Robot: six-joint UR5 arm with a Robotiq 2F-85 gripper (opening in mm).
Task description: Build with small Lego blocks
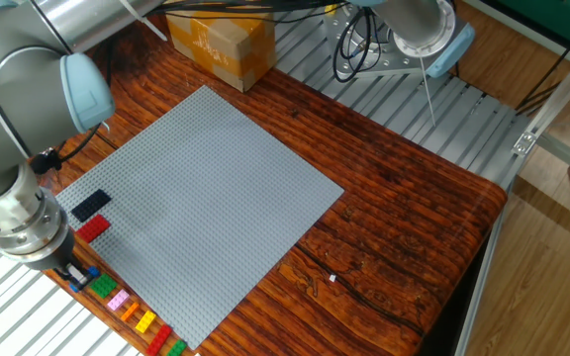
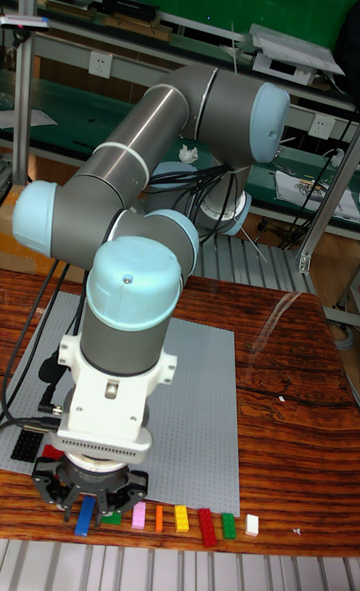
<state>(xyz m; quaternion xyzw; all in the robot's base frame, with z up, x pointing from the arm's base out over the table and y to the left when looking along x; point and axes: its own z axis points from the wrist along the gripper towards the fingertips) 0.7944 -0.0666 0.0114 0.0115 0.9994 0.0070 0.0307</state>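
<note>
While hand [image 2: 88, 507] hovers over blue brick [image 2: 86, 516] | box [image 1: 219, 40] print unreadable

A lab or workshop is indicated by aluminium framing [image 1: 552, 109], loose cables [image 1: 359, 40], green-topped benches [image 2: 90, 116] and wall sockets [image 2: 99, 63].

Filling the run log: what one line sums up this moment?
hand over blue block, grip unclear | black block, red block on baseplate | others in edge row
</note>
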